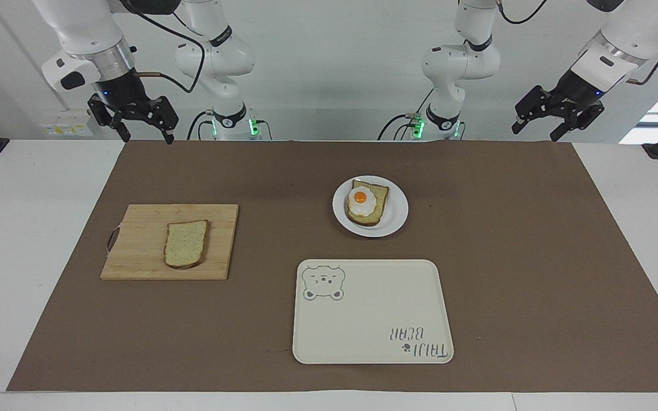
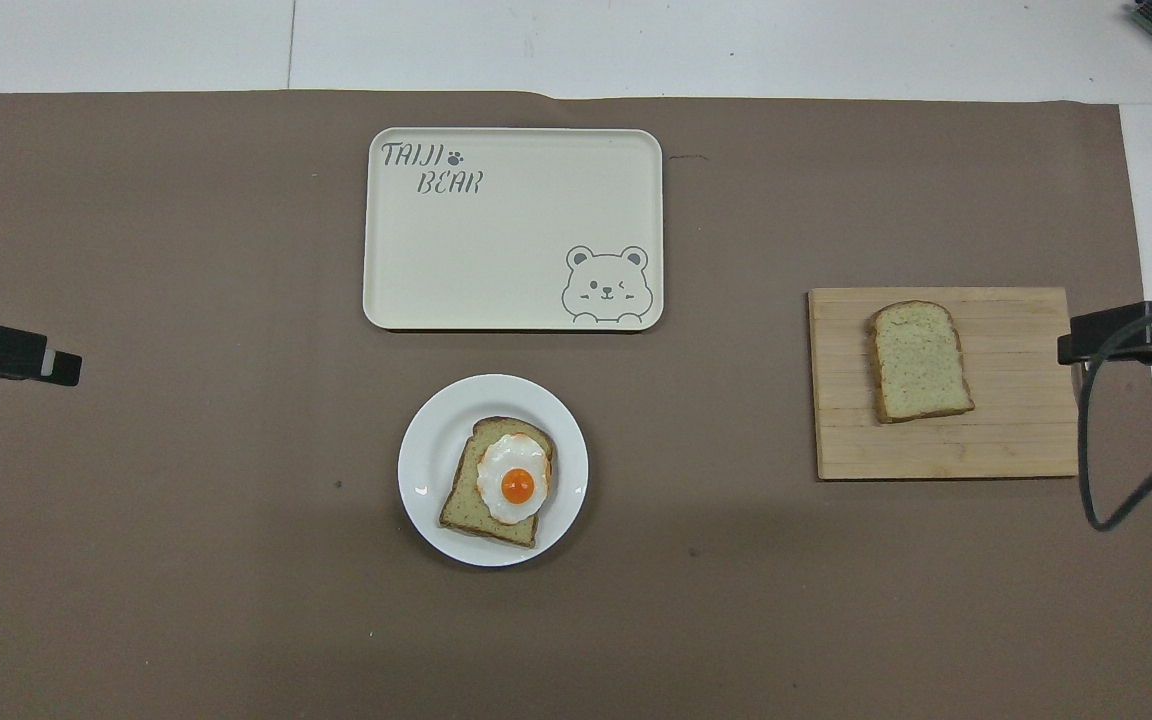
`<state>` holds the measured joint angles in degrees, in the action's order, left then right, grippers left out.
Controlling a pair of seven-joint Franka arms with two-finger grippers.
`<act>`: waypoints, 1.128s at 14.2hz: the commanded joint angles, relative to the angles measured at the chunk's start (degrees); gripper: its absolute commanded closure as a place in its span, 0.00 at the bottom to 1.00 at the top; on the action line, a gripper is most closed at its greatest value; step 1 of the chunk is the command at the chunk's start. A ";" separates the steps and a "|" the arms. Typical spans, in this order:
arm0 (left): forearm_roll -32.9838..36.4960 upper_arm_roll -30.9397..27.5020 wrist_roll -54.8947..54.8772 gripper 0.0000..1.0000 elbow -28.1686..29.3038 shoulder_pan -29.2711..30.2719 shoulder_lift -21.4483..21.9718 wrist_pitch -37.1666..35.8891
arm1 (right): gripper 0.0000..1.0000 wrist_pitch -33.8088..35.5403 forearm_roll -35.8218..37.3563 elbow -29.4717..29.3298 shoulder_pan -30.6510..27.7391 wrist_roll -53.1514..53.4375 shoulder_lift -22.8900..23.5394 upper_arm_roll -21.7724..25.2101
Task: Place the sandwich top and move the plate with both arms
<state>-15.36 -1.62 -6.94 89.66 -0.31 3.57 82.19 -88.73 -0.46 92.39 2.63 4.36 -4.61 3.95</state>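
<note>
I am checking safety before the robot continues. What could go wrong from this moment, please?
1. The sandwich top lies flat on the cutting board, so the open right gripper may find little edge to grip.
2. The fried egg sits loose on its bread on the plate; a careless drop might push it off.
3. The tray lies close by the plate, so either gripper, including the open left gripper, could knock it.

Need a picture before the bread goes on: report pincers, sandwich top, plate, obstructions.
Left pincer and right pincer open, empty, raised at the robots' edge. Sandwich top flat on cutting board. Plate holds egg bread. Nothing between.
</note>
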 commanded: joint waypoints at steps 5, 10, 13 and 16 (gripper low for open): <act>-4.77 0.47 -5.63 0.00 6.49 1.28 1.71 3.41 | 0.00 0.31 0.20 -0.02 -0.52 -1.28 -0.32 -0.34; -3.81 0.65 -4.67 0.00 6.50 0.67 1.71 3.24 | 0.00 0.31 0.20 -0.02 -0.52 -1.28 -0.32 -0.34; 0.14 0.65 -3.96 0.00 6.41 0.49 1.71 3.15 | 0.00 0.31 0.20 -0.02 -0.52 -1.28 -0.32 -0.34; 0.95 0.74 -3.96 0.00 6.49 0.75 1.79 3.24 | 0.00 0.31 0.20 -0.02 -0.52 -1.28 -0.32 -0.34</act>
<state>-15.59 -1.45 -11.06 94.16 -0.25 3.62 84.32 -88.73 -0.46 92.39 2.63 4.36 -4.60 3.95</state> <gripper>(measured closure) 0.000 0.000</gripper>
